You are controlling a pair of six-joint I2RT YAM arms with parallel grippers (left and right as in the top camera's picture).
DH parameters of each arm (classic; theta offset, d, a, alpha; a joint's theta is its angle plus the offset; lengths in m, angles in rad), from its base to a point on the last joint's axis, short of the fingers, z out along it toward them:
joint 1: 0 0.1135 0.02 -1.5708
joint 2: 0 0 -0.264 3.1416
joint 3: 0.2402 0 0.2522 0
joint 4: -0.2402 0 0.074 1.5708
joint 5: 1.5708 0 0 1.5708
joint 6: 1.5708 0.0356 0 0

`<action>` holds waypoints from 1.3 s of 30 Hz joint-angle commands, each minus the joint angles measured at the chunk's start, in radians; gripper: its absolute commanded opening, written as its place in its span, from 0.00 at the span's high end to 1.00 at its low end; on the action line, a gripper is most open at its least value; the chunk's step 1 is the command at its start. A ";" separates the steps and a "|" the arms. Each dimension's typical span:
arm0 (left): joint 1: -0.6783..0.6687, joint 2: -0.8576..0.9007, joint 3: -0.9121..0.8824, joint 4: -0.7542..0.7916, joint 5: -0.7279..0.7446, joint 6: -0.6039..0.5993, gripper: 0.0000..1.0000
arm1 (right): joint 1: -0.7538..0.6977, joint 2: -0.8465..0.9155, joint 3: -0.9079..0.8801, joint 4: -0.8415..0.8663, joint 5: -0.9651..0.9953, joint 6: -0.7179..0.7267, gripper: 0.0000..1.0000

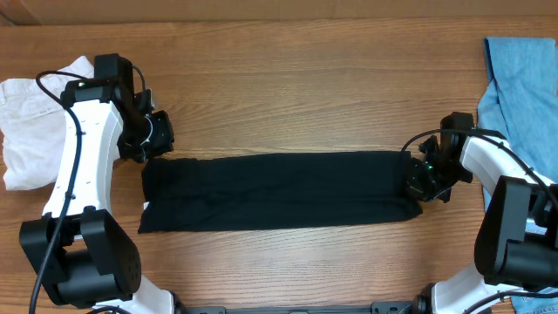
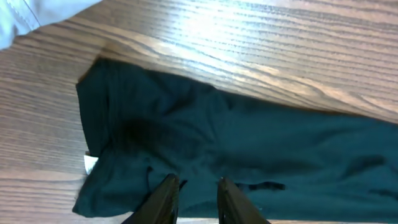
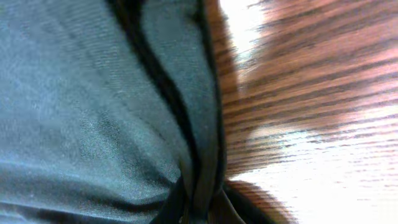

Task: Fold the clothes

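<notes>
Shirt (image 1: 279, 192) lay lengthwise left-to-right; right claw (image 1: 415, 182) pinched its right end, left claw (image 2: 198, 188) at far-left corner, grip unclear.

Black shirt (image 3: 93, 112) fabric fills most of the view. Its layered edge is pinched in the right gripper (image 3: 199, 211), and the wooden table (image 3: 311, 93) lies bare just right of that edge.

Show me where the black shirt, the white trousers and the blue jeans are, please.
black shirt (image 1: 279, 192): overhead view, middle of the long folded strip.
white trousers (image 1: 22, 131): overhead view, crumpled middle of the heap at the picture's left side.
blue jeans (image 1: 523, 78): overhead view, upper part of the cloth at the picture's right side.
</notes>
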 commanded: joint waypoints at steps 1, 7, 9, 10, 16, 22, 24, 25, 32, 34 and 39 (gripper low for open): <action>-0.005 -0.016 0.020 -0.021 0.000 0.021 0.75 | -0.036 0.001 0.077 -0.010 0.086 0.057 0.96; -0.005 -0.016 0.020 -0.024 0.000 0.023 0.75 | -0.101 0.001 0.247 -0.135 0.190 0.071 0.96; -0.006 -0.016 0.020 -0.025 0.000 0.023 0.75 | -0.109 0.001 0.307 -0.180 0.198 0.068 0.96; -0.006 -0.016 0.020 -0.025 0.000 0.023 0.75 | -0.108 0.001 0.335 -0.204 0.202 0.058 0.96; -0.006 -0.016 0.019 -0.026 -0.006 0.023 0.75 | -0.027 -0.007 0.451 -0.320 0.215 0.040 0.96; -0.006 -0.016 0.019 -0.030 -0.023 0.023 0.72 | 0.146 -0.026 0.457 -0.344 0.222 0.048 0.96; -0.006 -0.016 0.019 -0.030 -0.022 0.023 0.71 | 0.217 -0.026 0.456 -0.349 0.222 0.052 0.96; -0.006 -0.016 0.019 -0.030 -0.022 0.023 0.70 | 0.251 -0.026 0.456 -0.349 0.222 0.055 0.96; -0.006 -0.016 0.019 -0.029 -0.022 0.023 0.70 | 0.458 -0.025 0.456 -0.336 0.222 0.060 0.96; -0.006 -0.016 0.019 -0.029 -0.022 0.023 0.69 | 0.511 -0.025 0.452 -0.330 0.222 0.060 0.95; -0.006 -0.016 0.019 -0.029 -0.022 0.023 0.70 | 0.602 -0.025 0.417 -0.273 0.222 0.106 0.95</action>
